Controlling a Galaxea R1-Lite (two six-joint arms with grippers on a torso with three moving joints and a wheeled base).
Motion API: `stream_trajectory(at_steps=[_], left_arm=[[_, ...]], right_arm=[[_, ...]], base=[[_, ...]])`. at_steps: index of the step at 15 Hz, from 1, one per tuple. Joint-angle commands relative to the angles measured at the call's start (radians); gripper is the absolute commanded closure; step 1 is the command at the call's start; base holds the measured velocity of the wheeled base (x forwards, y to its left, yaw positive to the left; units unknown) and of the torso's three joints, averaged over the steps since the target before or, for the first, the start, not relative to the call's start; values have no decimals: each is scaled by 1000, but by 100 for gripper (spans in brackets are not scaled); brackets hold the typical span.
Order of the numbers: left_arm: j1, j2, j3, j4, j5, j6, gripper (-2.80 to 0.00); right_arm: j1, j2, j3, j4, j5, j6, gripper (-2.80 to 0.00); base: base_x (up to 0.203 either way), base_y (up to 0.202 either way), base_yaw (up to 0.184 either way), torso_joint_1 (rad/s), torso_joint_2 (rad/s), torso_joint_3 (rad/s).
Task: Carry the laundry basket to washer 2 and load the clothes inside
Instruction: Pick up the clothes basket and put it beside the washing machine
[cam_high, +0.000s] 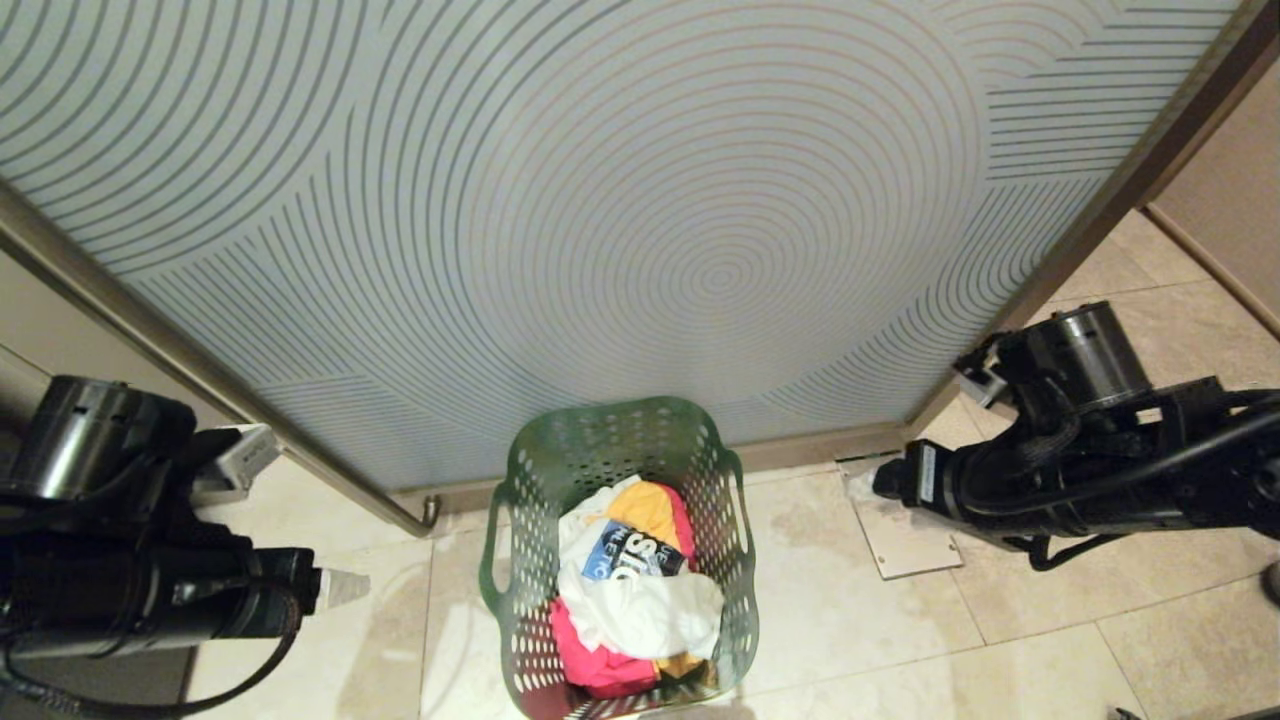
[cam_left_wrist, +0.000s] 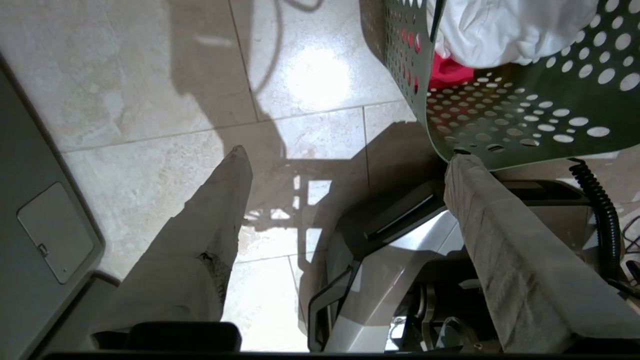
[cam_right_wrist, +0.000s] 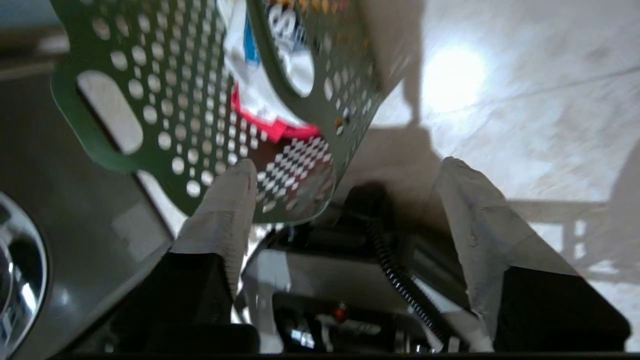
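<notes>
both grippers, left (cam_left_wrist: 345, 155) & right (cam_right_wrist: 345, 170), are hanging released either side of the laundry basket (cam_high: 520, 560), lining up w/ its handles; clothes (cam_high: 640, 590) are sitting inside.

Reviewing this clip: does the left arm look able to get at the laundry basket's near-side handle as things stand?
Probably yes. The left gripper is open beside the laundry basket, with only bare floor between them in the head view.
</notes>
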Motion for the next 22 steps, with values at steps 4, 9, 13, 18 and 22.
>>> stream_trajectory(at_steps=[4, 9, 13, 18, 22], left_arm=[[-85, 106, 75, -164, 7, -64, -280], [-244, 247, 84, -350, 132, -129, -280], [-276, 349, 52, -408, 258, -181, -280], [-278, 477, 14, -466, 300, -183, -280], [-274, 542, -39, -483, 293, -185, -280]], right_arm=[[-19, 201, -35, 6, 42, -18, -280], [-65, 242, -75, -9, 45, -96, -280], [-66, 264, -138, -3, 57, -119, -280], [-65, 339, -274, 69, 100, -131, -280], [-59, 428, -350, 72, 107, -139, -280]], base=[[0, 0, 0, 0, 0, 0], [0, 0, 0, 0, 0, 0], [0, 0, 0, 0, 0, 0], [0, 0, 0, 0, 0, 0], [0, 0, 0, 0, 0, 0]])
